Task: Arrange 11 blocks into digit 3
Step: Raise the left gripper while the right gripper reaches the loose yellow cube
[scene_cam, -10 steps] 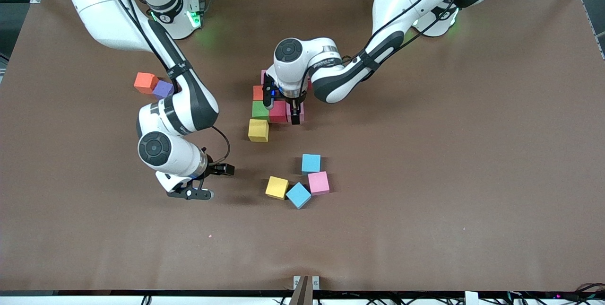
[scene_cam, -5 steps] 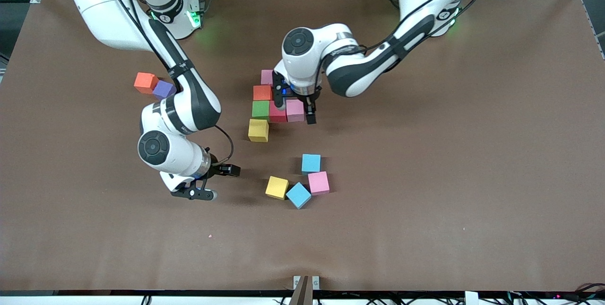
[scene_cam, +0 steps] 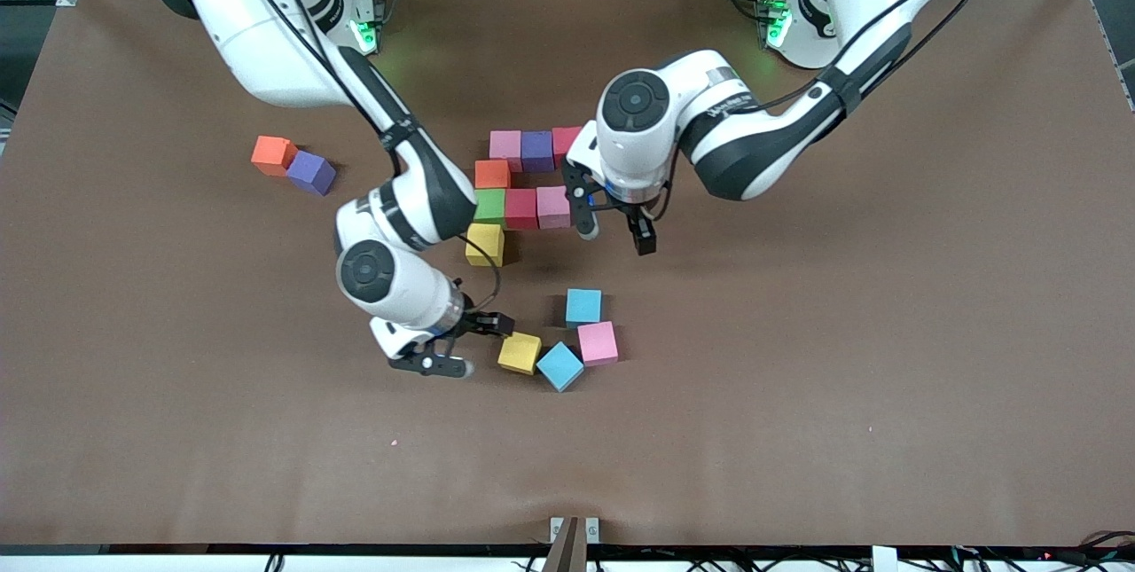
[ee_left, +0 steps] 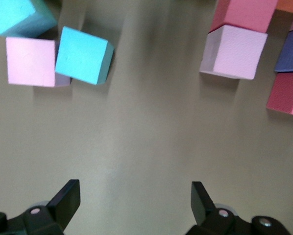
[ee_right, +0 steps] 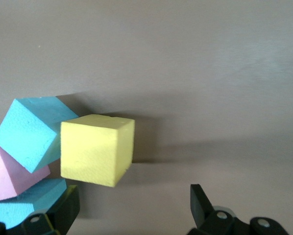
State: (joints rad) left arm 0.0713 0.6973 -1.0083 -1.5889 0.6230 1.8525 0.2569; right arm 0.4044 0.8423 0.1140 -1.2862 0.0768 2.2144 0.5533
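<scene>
Several blocks form a cluster mid-table: pink (scene_cam: 505, 144), purple (scene_cam: 536, 150), red (scene_cam: 566, 142), orange (scene_cam: 491, 174), green (scene_cam: 489, 206), red (scene_cam: 521, 207), pink (scene_cam: 553, 207) and yellow (scene_cam: 484, 244). Nearer the camera lie loose blocks: yellow (scene_cam: 519, 352), sky blue (scene_cam: 559, 365), pink (scene_cam: 598, 342) and sky blue (scene_cam: 583, 306). My right gripper (scene_cam: 483, 347) is open right beside the loose yellow block (ee_right: 95, 149), which lies just ahead of its jaws, not between them. My left gripper (scene_cam: 615, 238) is open and empty over bare table beside the cluster's pink block (ee_left: 234, 51).
An orange block (scene_cam: 272, 154) and a purple block (scene_cam: 309, 171) touch each other toward the right arm's end of the table. The brown table (scene_cam: 798, 377) spreads wide around the blocks.
The right gripper has swept across to the loose yellow block. The left gripper has drawn away from the pink block toward the left arm's end, uncovering the cluster's top row.
</scene>
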